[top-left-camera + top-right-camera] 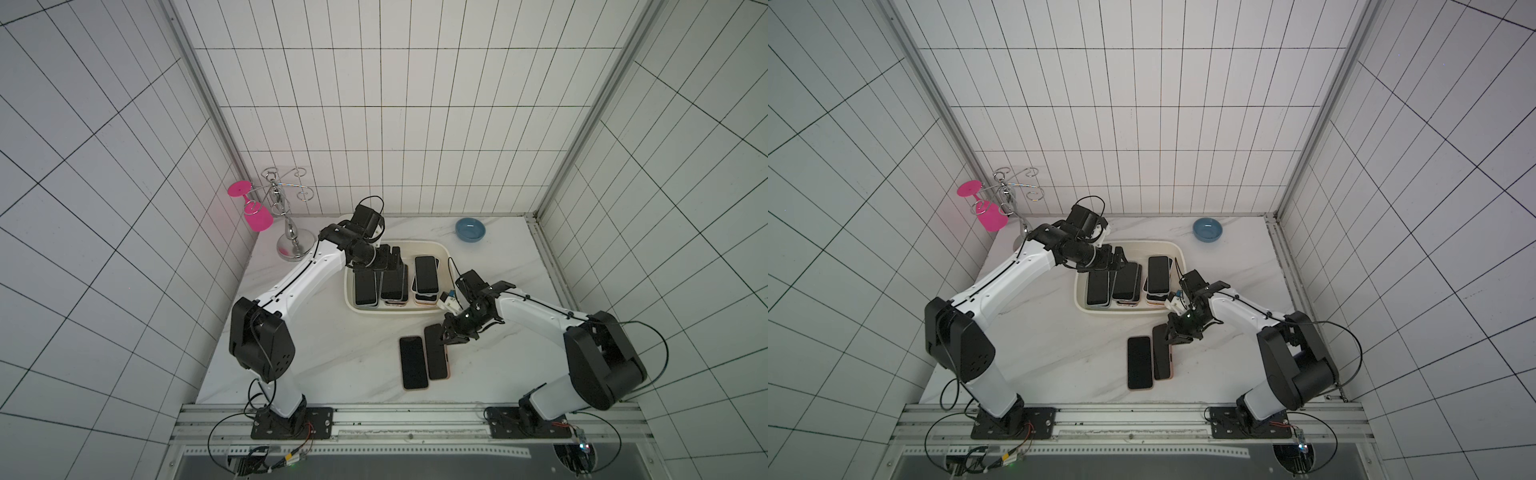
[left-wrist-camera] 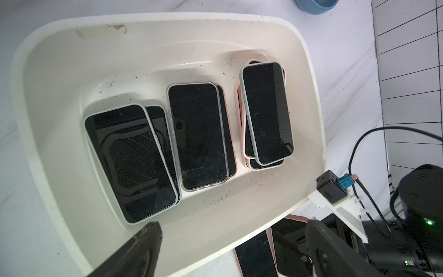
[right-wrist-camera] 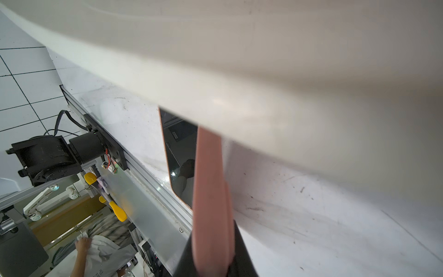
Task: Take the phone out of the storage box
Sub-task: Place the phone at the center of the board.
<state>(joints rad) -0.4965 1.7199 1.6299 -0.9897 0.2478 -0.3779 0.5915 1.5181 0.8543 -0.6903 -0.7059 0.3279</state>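
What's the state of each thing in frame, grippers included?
storage box: upright, holds three stacks of phones, screens up.
left gripper: open, over the storage box, empty.
pink-cased phone: outside the box, clamped at one end; table contact unclear.
right gripper: shut on the pink-cased phone.
loose phone: flat on the table, screen up.
blue bowl: upright, looks empty.
pink glass: hanging upside down.
rack: upright.

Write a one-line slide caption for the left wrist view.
Open left fingers poised above the cream storage box, where dark-screened phones lie in three overlapping stacks.
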